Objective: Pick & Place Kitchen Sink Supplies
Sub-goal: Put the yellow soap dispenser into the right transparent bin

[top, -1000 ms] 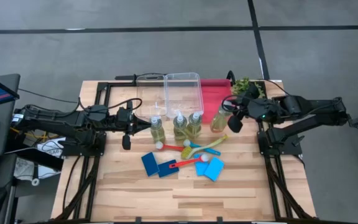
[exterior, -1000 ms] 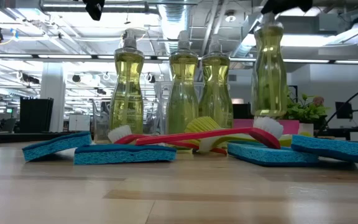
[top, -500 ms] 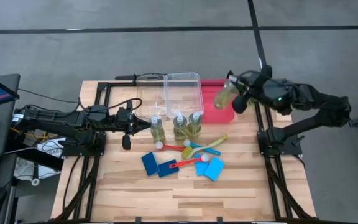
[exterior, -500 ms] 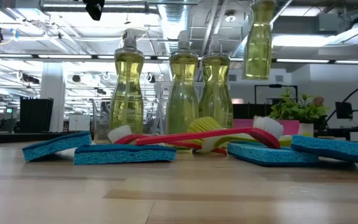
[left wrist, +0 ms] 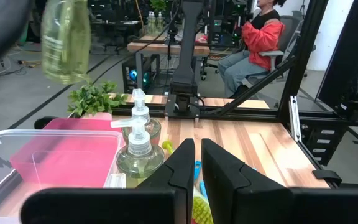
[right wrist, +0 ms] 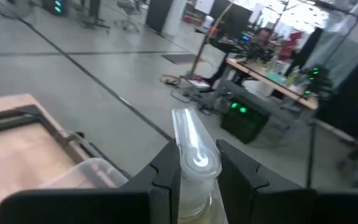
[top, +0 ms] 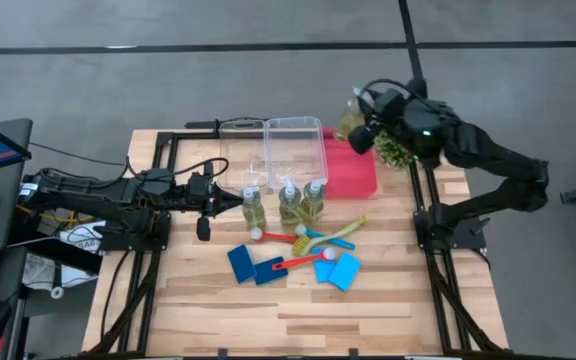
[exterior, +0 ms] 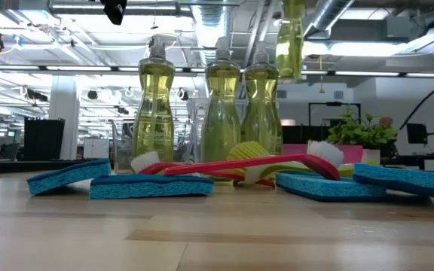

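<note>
A wooden table (top: 298, 300) stands on a grey floor, and beyond it the low view shows an open workshop with ceiling pipes and strip lights. The right arm reaches across the far right corner, its gripper (top: 361, 120) raised well above the table near the red tray's (top: 353, 175) far end and beside the plant (top: 396, 150). Its fingers (right wrist: 166, 171) are clamped on the neck of a bottle (top: 349, 122), whose clear pump top sticks up between them in the right wrist view. This bottle hangs in the air, tilted, its yellow-green liquid showing through the clear body; the low view catches only its lower part at the upper edge. The left arm lies stretched along the table's left side, its gripper (top: 205, 210) just left of the bottle row, fingers nearly together and holding nothing. Three bottles (top: 286, 205) stand upright in a row at mid-table, in front of two clear bins (top: 273, 140). Nearer the front lie the brushes (top: 313, 240), red, yellow and teal, crossing one another, with blue sponges (top: 253, 265) flat on either side. A seated person in red (left wrist: 263, 31) shows beyond the table in the left wrist view.
</note>
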